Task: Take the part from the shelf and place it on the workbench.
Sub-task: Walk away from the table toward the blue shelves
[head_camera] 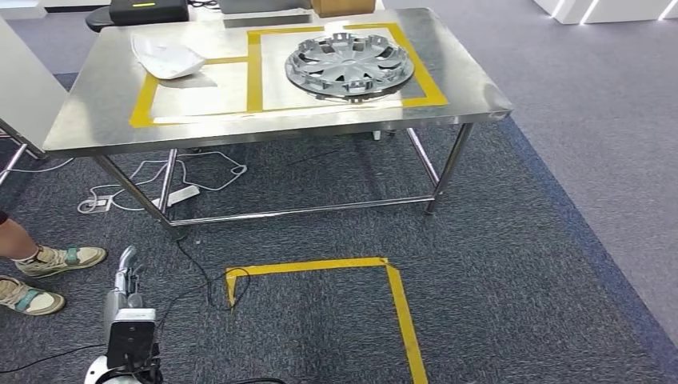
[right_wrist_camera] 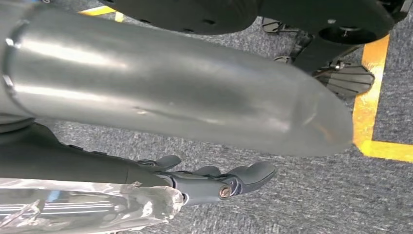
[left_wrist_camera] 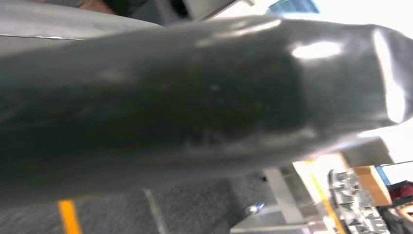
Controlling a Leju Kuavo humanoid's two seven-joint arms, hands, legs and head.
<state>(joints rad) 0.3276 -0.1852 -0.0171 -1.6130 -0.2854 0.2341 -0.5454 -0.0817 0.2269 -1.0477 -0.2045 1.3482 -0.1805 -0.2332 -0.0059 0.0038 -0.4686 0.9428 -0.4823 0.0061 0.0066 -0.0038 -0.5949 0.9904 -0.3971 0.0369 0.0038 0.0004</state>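
On the steel worktop (head_camera: 96, 120) ahead of me, the part, a silver wheel cover (head_camera: 349, 66), lies flat inside the right-hand rectangle of yellow tape (head_camera: 254, 72), nothing touching it. A white curved shell piece (head_camera: 166, 58) rests in the left-hand rectangle, well apart from the wheel cover. My left hand (head_camera: 126, 268) hangs low beside me over the grey carpet (head_camera: 512, 264), near a person's sneakers (head_camera: 48, 272); I cannot tell whether its fingers are apart or closed, and my left wrist view is mostly a blurred dark cover. My right hand (right_wrist_camera: 214, 180) hangs above the carpet too, its dark fingers (right_wrist_camera: 253, 173) lightly curled, apart and holding nothing; crinkled clear plastic wrap (right_wrist_camera: 87, 207) shows beside it. Yellow floor tape (head_camera: 400, 304) marks a corner on the carpet before the worktop, and white cables (head_camera: 160, 180) lie under it.
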